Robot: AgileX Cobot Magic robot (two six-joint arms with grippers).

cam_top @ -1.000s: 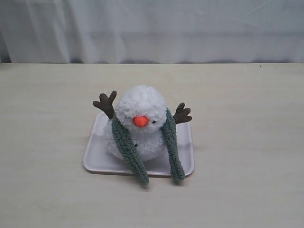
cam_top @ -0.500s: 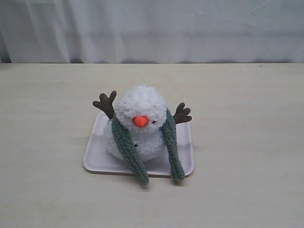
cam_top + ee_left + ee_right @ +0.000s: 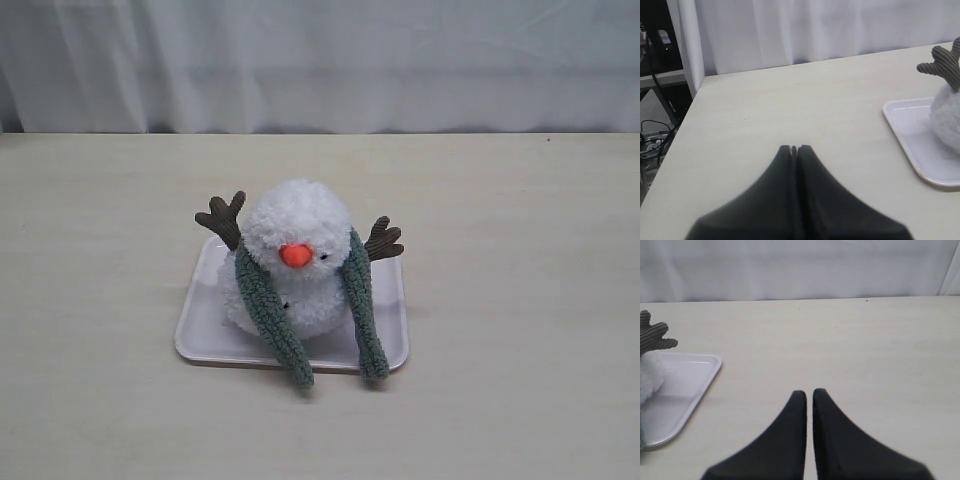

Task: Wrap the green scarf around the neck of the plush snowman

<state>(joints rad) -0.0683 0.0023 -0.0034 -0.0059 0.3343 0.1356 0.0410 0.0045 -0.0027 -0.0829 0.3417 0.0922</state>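
The plush snowman (image 3: 296, 222) sits upright on a white tray (image 3: 196, 318) in the exterior view, brown twig arms raised. The green scarf (image 3: 362, 300) lies behind its neck, and both ends hang down the front over the tray's near rim. Neither gripper shows in the exterior view. My left gripper (image 3: 794, 148) is shut and empty, well aside of the tray (image 3: 900, 125), with a twig arm (image 3: 946, 62) at the picture's edge. My right gripper (image 3: 808, 392) is shut with a thin slit between the fingertips, nothing in it, apart from the tray (image 3: 695, 375).
The pale table (image 3: 500, 200) ends at a white curtain (image 3: 320, 60) at the back. In the left wrist view the table's side edge (image 3: 677, 140) drops to cables and dark equipment.
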